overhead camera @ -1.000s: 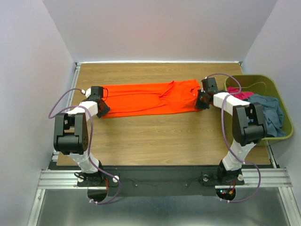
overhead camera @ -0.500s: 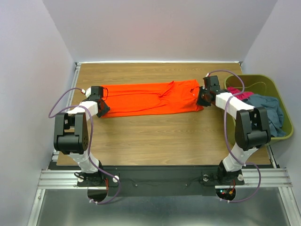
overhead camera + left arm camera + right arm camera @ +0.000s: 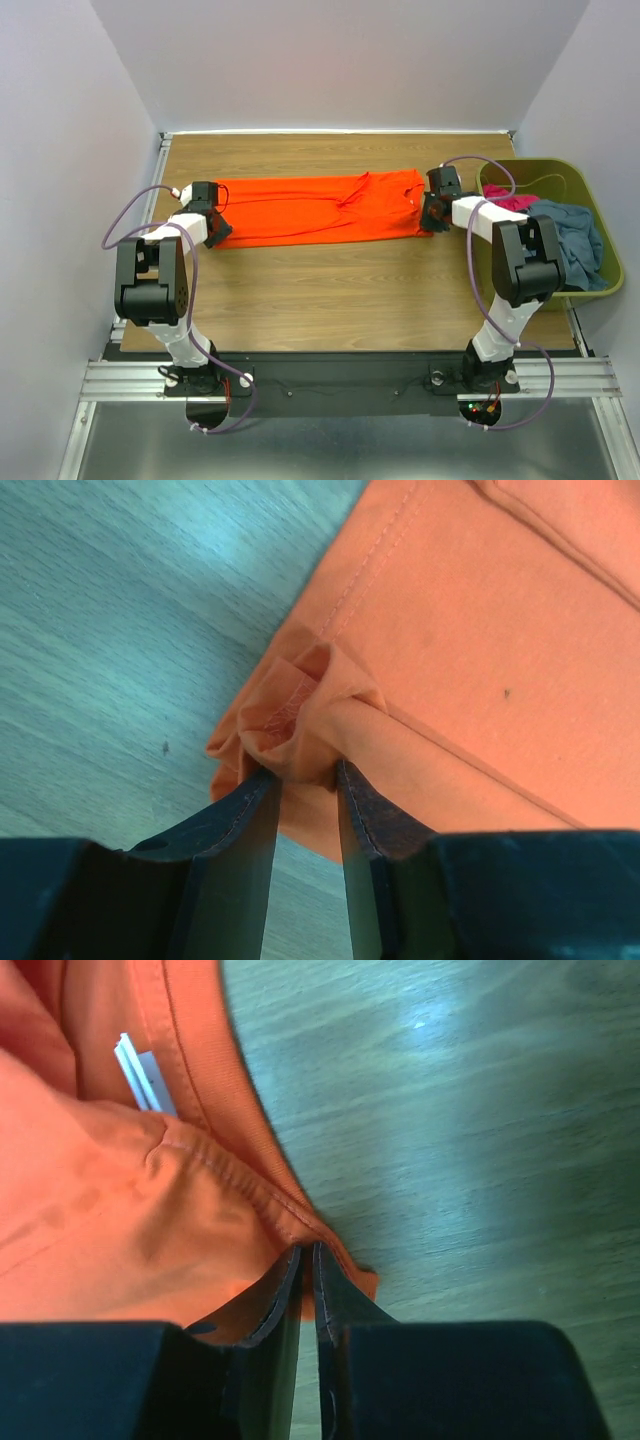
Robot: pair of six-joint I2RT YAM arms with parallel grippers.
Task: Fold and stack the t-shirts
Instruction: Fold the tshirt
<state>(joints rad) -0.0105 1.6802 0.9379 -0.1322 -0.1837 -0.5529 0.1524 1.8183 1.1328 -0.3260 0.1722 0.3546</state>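
Note:
A bright orange t-shirt (image 3: 315, 208) lies folded lengthwise into a long strip across the table's middle. My left gripper (image 3: 214, 229) (image 3: 303, 772) is shut on a bunched corner of its left end (image 3: 295, 715). At the right end, my right gripper (image 3: 432, 213) (image 3: 306, 1253) is shut on the orange collar hem (image 3: 268, 1198), close to the white neck label (image 3: 145, 1080). A slate blue-grey t-shirt (image 3: 574, 240) and a magenta-pink t-shirt (image 3: 510, 200) lie crumpled in the tub on the right.
An olive-green plastic tub (image 3: 590, 292) sits at the table's right edge, right beside my right arm. Grey walls close in the table on the left, back and right. Bare wood (image 3: 340, 290) lies between the shirt and the arm bases.
The right gripper has closed tighter on the collar hem and its wrist shifted slightly. The left gripper and the orange shirt have stayed put.

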